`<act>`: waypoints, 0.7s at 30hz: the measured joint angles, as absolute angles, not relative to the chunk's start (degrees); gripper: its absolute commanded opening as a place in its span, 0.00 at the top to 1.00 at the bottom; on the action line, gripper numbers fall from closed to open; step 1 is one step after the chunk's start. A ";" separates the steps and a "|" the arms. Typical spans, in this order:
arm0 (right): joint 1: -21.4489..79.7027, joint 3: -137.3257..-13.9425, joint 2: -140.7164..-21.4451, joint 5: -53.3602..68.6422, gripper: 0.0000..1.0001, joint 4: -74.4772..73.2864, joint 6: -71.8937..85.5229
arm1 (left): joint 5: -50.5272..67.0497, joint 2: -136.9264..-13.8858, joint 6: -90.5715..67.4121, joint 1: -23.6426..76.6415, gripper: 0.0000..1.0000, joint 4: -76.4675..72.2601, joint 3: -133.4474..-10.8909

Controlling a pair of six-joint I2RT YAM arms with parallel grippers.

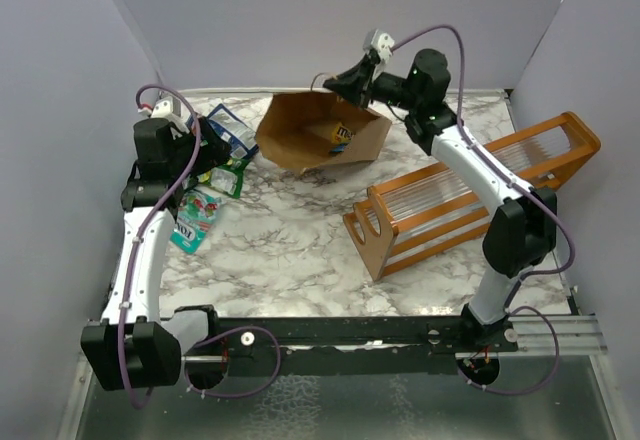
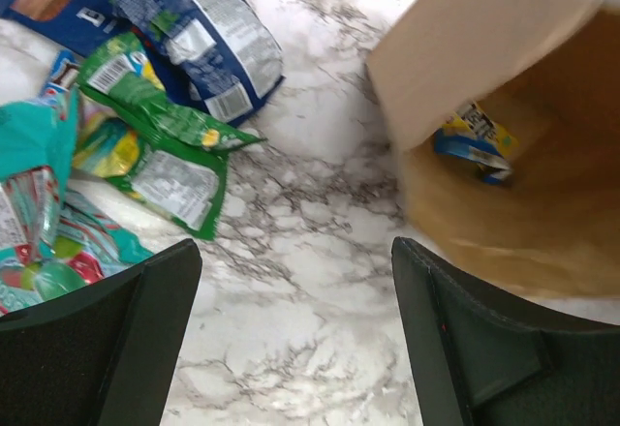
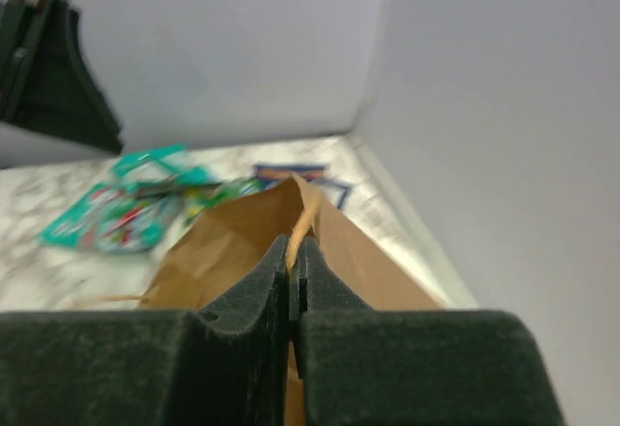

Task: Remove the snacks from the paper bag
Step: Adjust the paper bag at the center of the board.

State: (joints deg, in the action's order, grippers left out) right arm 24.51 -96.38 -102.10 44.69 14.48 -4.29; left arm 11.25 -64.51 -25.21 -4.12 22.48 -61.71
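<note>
The brown paper bag (image 1: 300, 140) hangs tilted in the air over the back of the table, mouth open toward the front. One yellow snack packet (image 1: 341, 136) lies inside it; it also shows in the left wrist view (image 2: 475, 140). My right gripper (image 1: 352, 80) is shut on the bag's paper handle (image 3: 308, 221) at its upper edge and holds it up. Blue-and-white (image 2: 184, 29), green (image 2: 165, 145) and teal (image 2: 39, 203) snacks lie on the marble left of the bag. My left gripper (image 2: 295, 247) is open and empty above bare marble between the snacks and the bag (image 2: 523, 184).
An orange wooden rack with clear slats (image 1: 470, 195) stands on the right half of the table, under the right arm. Grey walls close the back and both sides. The snack pile (image 1: 215, 175) lies close to the left arm.
</note>
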 measured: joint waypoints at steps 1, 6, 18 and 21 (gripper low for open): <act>24.64 -94.56 -102.15 45.89 0.98 15.09 -3.01 | 12.10 -63.83 -25.47 -4.12 0.17 22.55 -61.32; 27.03 -83.85 -103.04 52.71 0.98 20.21 5.76 | 17.67 -58.13 -27.59 -4.12 0.17 24.64 -57.36; 30.26 -75.68 -100.20 57.47 0.98 36.40 23.79 | 30.94 -44.51 -44.27 -3.97 0.21 12.82 -39.05; 30.81 -74.81 -99.31 57.82 0.98 39.18 26.00 | 32.58 -44.34 -48.38 -3.05 0.24 8.86 -36.34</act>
